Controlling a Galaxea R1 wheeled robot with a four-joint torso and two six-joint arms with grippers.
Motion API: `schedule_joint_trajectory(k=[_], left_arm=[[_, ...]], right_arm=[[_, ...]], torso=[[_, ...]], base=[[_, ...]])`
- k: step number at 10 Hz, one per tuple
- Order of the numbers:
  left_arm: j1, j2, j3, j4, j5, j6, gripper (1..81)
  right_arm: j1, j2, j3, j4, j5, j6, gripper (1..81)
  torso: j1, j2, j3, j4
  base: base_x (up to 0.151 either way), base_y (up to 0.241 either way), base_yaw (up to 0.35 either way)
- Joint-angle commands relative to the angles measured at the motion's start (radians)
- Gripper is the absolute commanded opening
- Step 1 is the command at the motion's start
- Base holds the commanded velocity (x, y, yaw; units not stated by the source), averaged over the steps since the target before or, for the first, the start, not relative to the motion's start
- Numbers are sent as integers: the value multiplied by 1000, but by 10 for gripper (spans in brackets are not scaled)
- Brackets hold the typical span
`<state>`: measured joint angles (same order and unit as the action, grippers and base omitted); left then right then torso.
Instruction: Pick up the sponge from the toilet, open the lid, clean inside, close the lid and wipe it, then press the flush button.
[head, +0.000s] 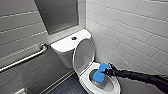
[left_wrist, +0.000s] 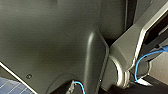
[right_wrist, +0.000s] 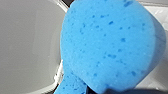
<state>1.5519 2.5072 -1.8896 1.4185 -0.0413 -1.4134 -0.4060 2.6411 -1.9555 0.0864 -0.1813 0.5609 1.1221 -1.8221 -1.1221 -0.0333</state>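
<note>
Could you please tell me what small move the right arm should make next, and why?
Probably lower the right tool a little, so that the sponge it grips presses against the inside wall of the toilet. The lid already stands open, and the sponge hangs over the opening, so the inside looks ready for wiping.

Right arm is all black, slim and kinda glossy, wrinkled like a sleeve going back from the fingers. Right gripper is black too. Left wrist cam: big matte dark-grey shell with a curved ridge, one small round screw (could be a fitting), lighter grey bracket, bright blue cables.
</note>
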Motion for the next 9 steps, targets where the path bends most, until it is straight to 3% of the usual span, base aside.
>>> schedule_joint_trajectory(k=[1,6,9], left_arm=[[27,-13,21,7,23,5,811],[67,85,33,20,23,5,811],[98,125,18,22,34,11,811]], right_arm=[[161,0,-3,26,-27,11,10],[190,16,-23,23,-20,40,10],[187,71,-101,23,-9,63,10]], torso=[[0,0,0,0],[0,0,0,0],[0,0,0,0]], base=[[0,0,0],[0,0,0],[0,0,0]])
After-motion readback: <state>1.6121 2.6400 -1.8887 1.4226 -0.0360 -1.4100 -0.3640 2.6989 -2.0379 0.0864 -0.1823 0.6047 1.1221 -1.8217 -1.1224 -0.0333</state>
